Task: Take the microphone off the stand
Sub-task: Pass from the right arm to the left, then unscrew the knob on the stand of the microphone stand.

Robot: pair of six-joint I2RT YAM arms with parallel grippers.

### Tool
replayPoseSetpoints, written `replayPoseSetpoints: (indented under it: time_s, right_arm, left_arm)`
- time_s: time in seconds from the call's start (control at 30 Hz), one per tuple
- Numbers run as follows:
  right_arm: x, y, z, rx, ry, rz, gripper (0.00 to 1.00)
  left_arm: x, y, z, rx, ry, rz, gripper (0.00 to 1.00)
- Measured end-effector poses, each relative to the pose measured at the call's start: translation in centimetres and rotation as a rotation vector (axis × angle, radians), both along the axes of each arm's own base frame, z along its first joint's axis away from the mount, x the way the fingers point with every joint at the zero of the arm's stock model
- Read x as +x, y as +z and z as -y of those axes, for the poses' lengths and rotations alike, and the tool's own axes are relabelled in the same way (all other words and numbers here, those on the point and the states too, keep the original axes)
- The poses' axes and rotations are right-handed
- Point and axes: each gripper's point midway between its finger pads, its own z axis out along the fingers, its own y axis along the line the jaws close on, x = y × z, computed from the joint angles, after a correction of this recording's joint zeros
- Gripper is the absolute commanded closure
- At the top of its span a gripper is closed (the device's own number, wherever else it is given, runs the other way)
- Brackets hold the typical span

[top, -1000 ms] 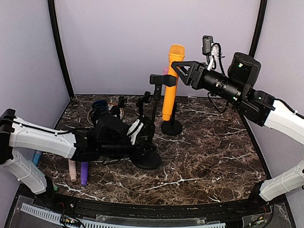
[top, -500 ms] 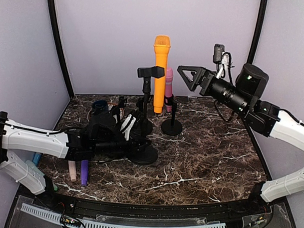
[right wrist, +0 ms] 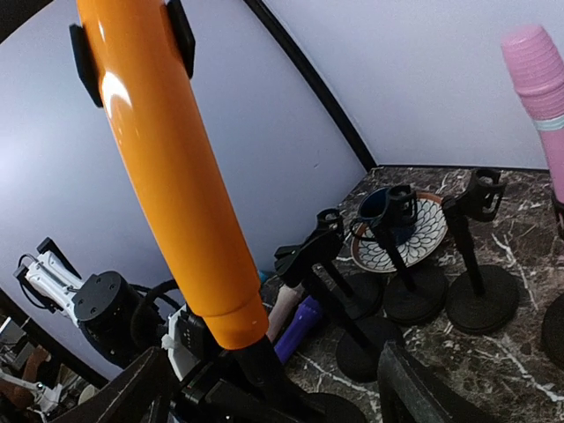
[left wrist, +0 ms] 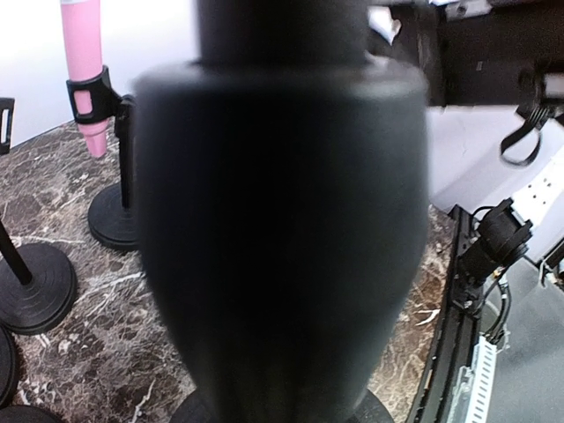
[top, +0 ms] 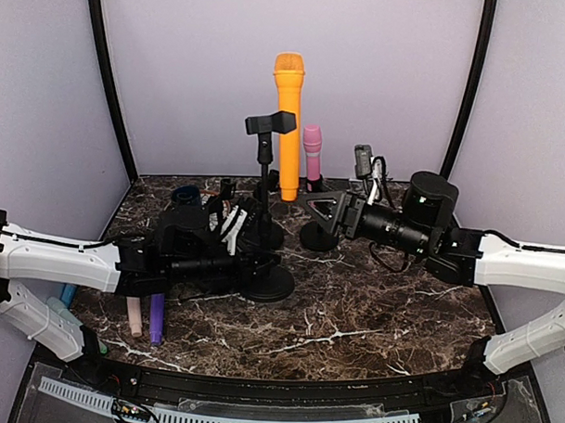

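The orange microphone [top: 288,119] stands upright in the clip of a black stand [top: 269,285] at the table's middle. It also fills the upper left of the right wrist view, as the orange microphone [right wrist: 167,176]. My left gripper [top: 248,257] is shut on the stand's lower stem just above the base. That stem [left wrist: 282,220] fills the left wrist view and hides the fingers. My right gripper [top: 324,211] hangs open to the right of the stand, below the microphone's bottom end. Its fingers [right wrist: 421,388] touch nothing.
A pink microphone [top: 312,148] sits in a second stand [top: 319,236] behind my right gripper. Several bare stands and a patterned plate with a blue cup [top: 185,197] stand at the back left. A purple microphone [top: 156,320] and a pale pink one [top: 134,315] lie at front left.
My right gripper let go of the orange microphone, opened and dropped down to the right of the stand. The stand with its microphone shifted left, held by my left gripper.
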Motion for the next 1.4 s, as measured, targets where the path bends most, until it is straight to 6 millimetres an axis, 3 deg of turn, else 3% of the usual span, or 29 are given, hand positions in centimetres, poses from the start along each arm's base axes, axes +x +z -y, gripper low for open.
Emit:
replayPoseSetpoints:
  time_s: [0.27,0.53,0.97,1.27,1.4]
  right_arm:
    - [-2.4,-2.7,-3.9,-0.036,0.115,-0.029,0.24]
    - [-2.6,-2.6,-6.1,-0.014,0.152,-0.010,0.41]
    - [-2.9,-1.8,-7.2,0.004,0.188,0.033,0.67]
    - [-3.2,-1.7,-7.4,0.006,0.209,0.043,0.63]
    - [-3.3,-1.9,-7.5,0.003,0.215,0.041,0.69]
  left_arm:
    - [-1.2,2.6,0.3,-0.079,-0.058,-0.002,1.00]
    - [-2.0,3.0,0.6,-0.096,-0.104,-0.019,1.00]
    - [-2.7,3.1,1.0,-0.116,-0.140,-0.052,1.00]
    - [-2.9,3.4,1.1,-0.135,-0.151,-0.063,1.00]
    - [-3.0,3.4,1.2,-0.139,-0.156,-0.070,1.00]
